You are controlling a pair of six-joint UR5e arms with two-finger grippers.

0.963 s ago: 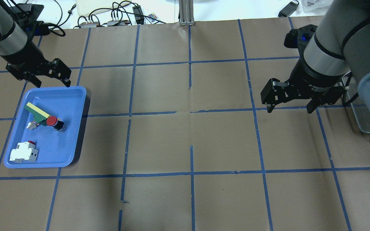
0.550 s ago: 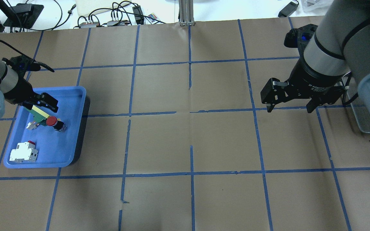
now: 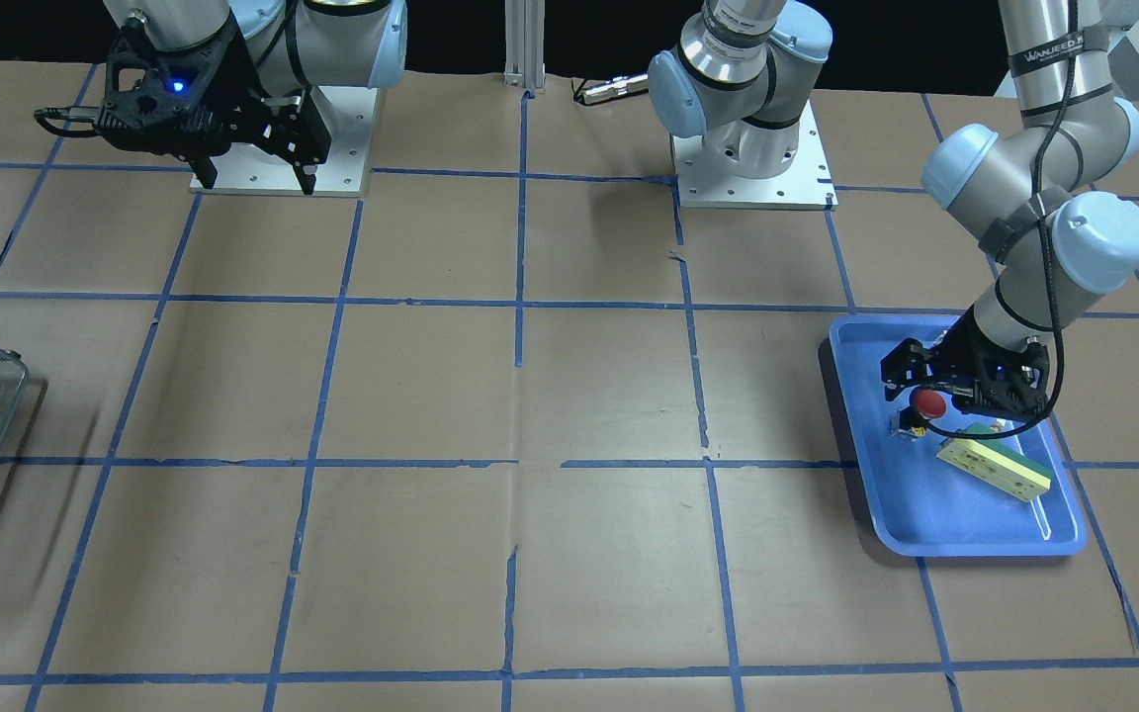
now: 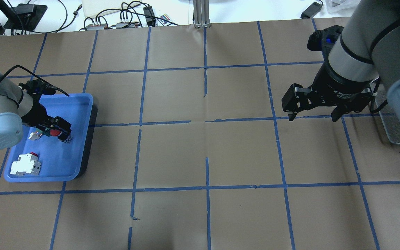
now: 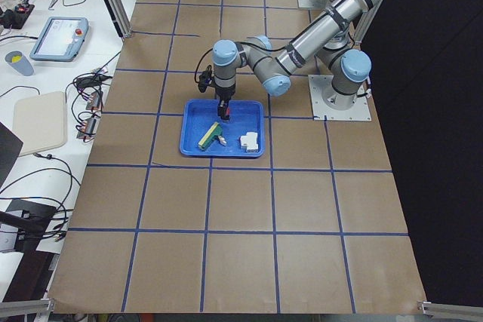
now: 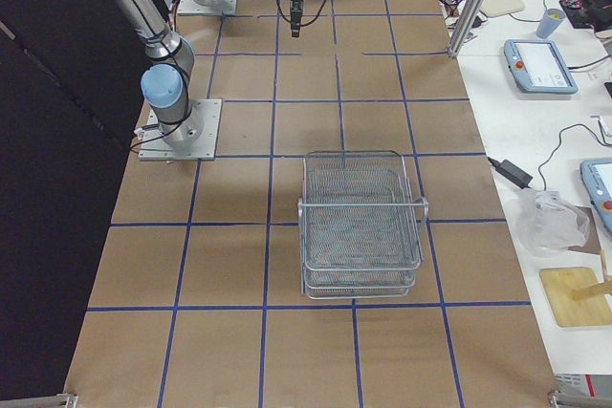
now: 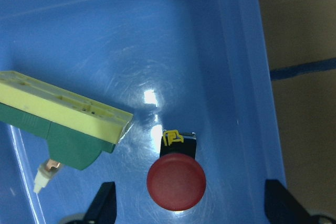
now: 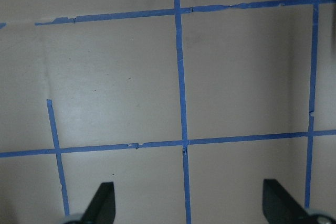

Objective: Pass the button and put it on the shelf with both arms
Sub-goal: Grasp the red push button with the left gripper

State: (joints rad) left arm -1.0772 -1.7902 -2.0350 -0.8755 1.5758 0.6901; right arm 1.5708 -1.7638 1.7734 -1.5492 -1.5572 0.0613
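The button (image 4: pixel 56 132) stands upright in the blue tray (image 4: pixel 82 146), its red cap up. It also shows in the front view (image 3: pixel 927 402) and in the left wrist view (image 7: pixel 176 182). My left gripper (image 4: pixel 55 129) is low over the tray, open, with its fingertips still higher than the button (image 7: pixel 191 208). My right gripper (image 4: pixel 313 118) is open and empty, high above the table's right half (image 8: pixel 189 208). The wire-mesh shelf (image 6: pixel 361 226) stands at the right end of the table (image 4: pixel 394 128), partly behind my right arm.
A green-and-cream block (image 3: pixel 993 463) lies in the tray right beside the button (image 7: pixel 68 119). A white block with a red part (image 4: pixel 24 166) sits in the tray's near corner. Cables and boxes lie beyond the far table edge (image 4: pixel 123 21).
My left arm has come down from the tray's far rim toward the button, and its open gripper is now just above it. The right arm has not moved.
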